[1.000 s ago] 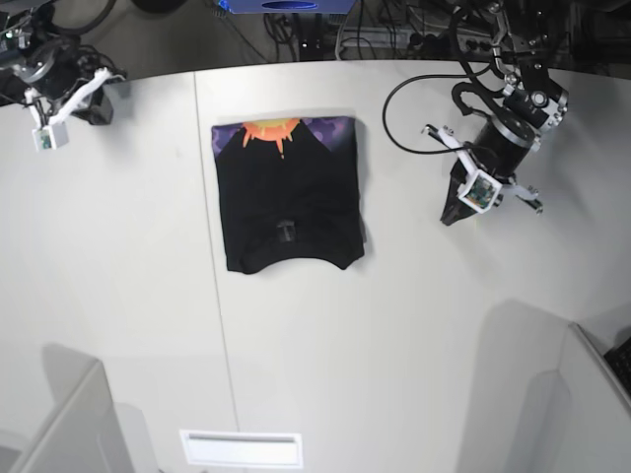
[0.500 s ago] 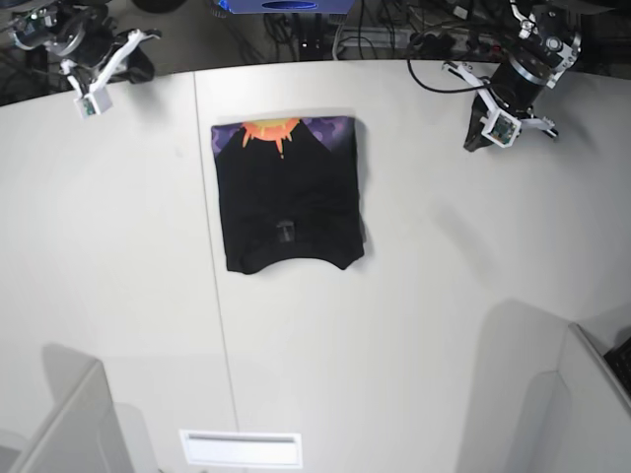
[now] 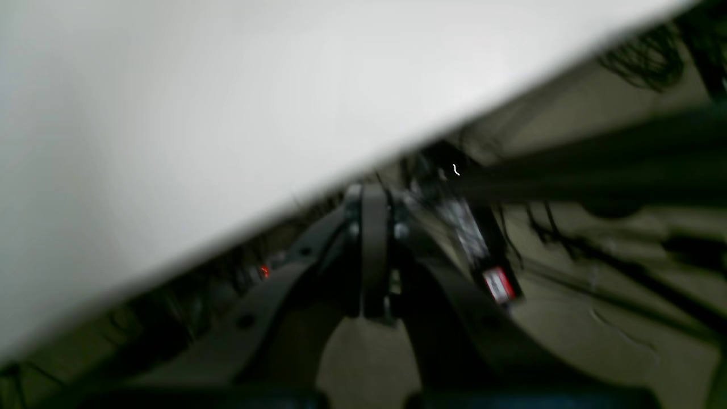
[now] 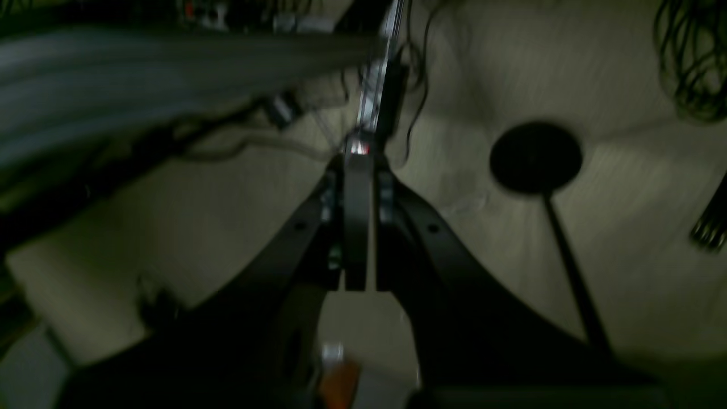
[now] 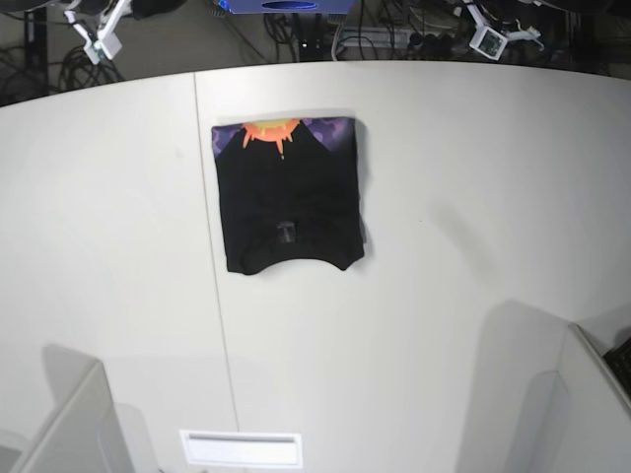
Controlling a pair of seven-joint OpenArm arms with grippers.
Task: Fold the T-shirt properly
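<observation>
The T-shirt [image 5: 291,197] lies folded into a compact black rectangle on the white table [image 5: 473,217]. A strip of orange-and-purple print shows along its far edge, and the neck opening is at its near edge. My left gripper [image 3: 373,196] is shut and empty, out past the table's far edge [image 3: 227,113], over the floor. Its arm shows at the top right of the base view [image 5: 490,37]. My right gripper [image 4: 358,165] is shut and empty over the dim floor. Its arm shows at the top left [image 5: 99,30]. Both are far from the shirt.
A seam [image 5: 209,246] runs down the table left of the shirt. Grey partitions stand at the near left [image 5: 69,424] and near right [image 5: 582,394]. A white slot [image 5: 242,448] is at the front edge. Cables and a round black stand base [image 4: 535,156] lie on the floor behind.
Both arms have pulled back from over the table, past its far edge, toward the top corners of the base view. The shirt has not moved.
</observation>
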